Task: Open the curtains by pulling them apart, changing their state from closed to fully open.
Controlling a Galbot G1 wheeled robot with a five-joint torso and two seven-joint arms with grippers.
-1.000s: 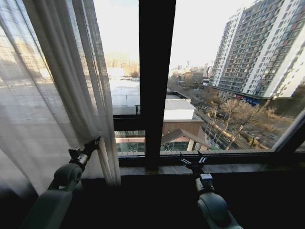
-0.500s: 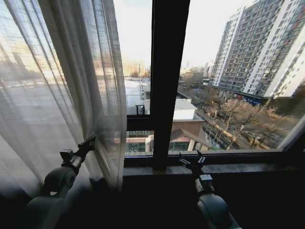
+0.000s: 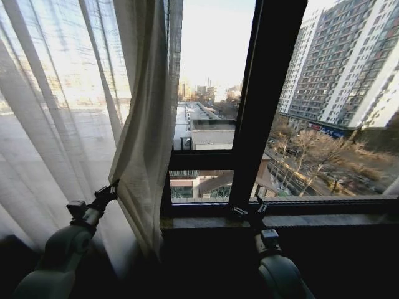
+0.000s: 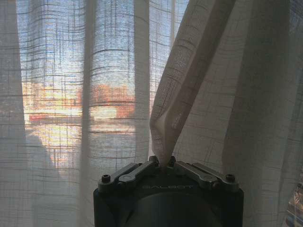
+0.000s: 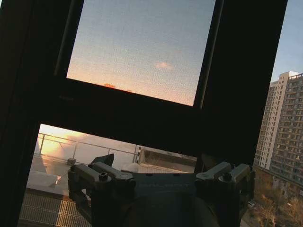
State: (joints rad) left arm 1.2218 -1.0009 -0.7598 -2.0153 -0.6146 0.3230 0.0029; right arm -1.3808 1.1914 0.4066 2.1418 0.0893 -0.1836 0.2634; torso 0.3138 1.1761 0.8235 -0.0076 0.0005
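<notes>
Across the left half of the head view we see the curtains (image 3: pixel 75 124) hanging as sheer cream panels, their inner edge gathered into a thick bunch of pleats (image 3: pixel 146 137) that drapes down just left of the dark window frame (image 3: pixel 268 106). To the right of that bunch the glass is uncovered, and we look out on a tall apartment block (image 3: pixel 336 68) and bare trees (image 3: pixel 318 156) below it.

We note the left gripper (image 3: pixel 107 194) low at the bunch's outer edge, touching the fabric. From the left wrist view, its fingers (image 4: pixel 137 171) are pressed together on a single fold of curtain (image 4: pixel 182 99), which rises taut and slanted from the pinch point; the weave around it hangs in loose vertical pleats.

We log the right gripper (image 3: pixel 252 212) well apart from the fabric, held just above the window sill (image 3: pixel 312 219) near the foot of the frame's upright bar. In the right wrist view its fingers (image 5: pixel 102 161) are spread wide with nothing between them, and the dark frame crossbar (image 5: pixel 142 113) lies beyond, with sky above.
</notes>
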